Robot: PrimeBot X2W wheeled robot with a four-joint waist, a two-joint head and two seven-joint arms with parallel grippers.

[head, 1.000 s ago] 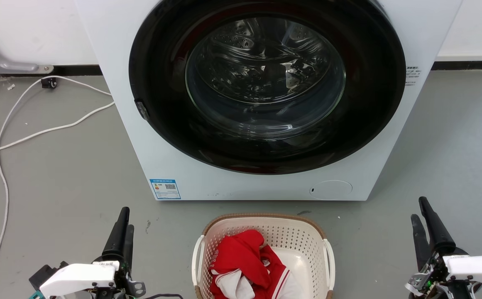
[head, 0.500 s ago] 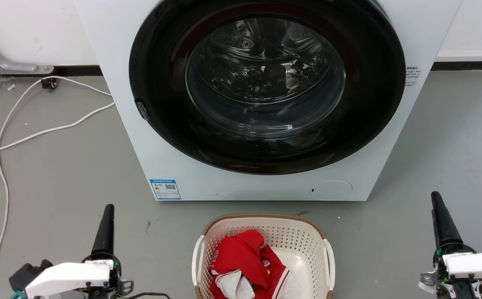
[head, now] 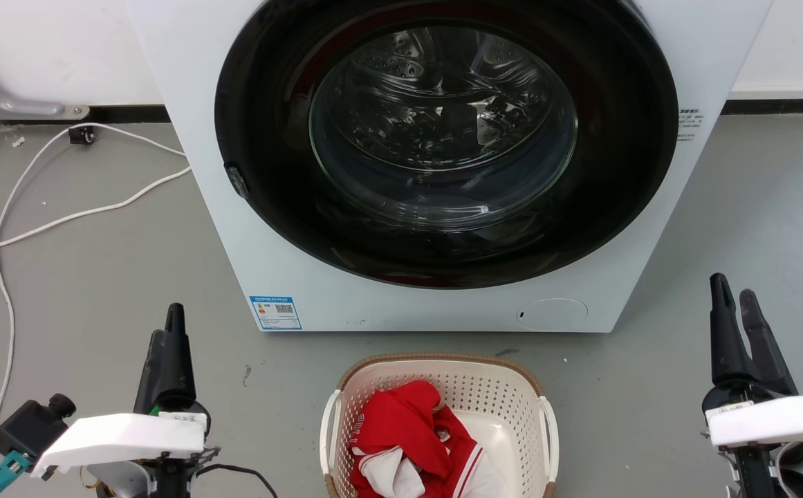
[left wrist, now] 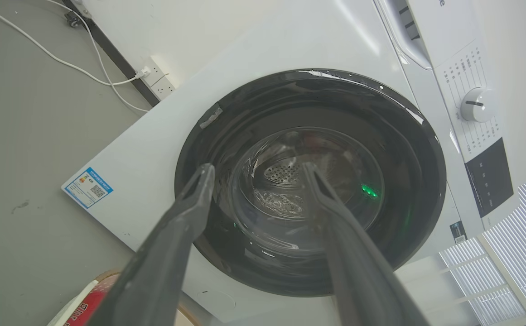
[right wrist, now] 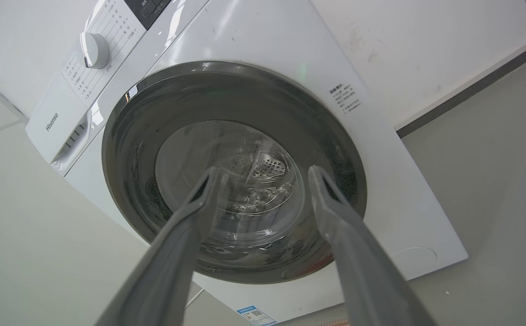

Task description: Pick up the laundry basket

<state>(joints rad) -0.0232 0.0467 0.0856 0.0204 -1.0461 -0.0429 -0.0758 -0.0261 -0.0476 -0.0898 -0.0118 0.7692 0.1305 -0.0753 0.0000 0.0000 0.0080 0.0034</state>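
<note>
I am looking at the laundry basket (head: pixel 436 360) sitting on the grey floor (head: pixel 97 290) just in front of the washing machine (head: pixel 235 242), between my two arms and touched by neither. The left pincer (head: pixel 166 321) and the right pincer (head: pixel 732 285) are both hanging open and empty, well out to either side and pointing at the machine rather than at the basket. What is worrying me is an uneven lift. If one side is catching its white handle (head: pixel 328 432) before the other, the basket is probably going to tip and spill the red garment (head: pixel 401 429) heaped inside. The handles are looking thin and smooth (easy for a long finger to slip off), and a tip could be poking into the perforated wall instead. The basket is showing cream plastic, a brown woven-look rim and rounded corners. Its near end is running off the bottom of the head view, so I cannot tell how the handles are sitting there.
</note>
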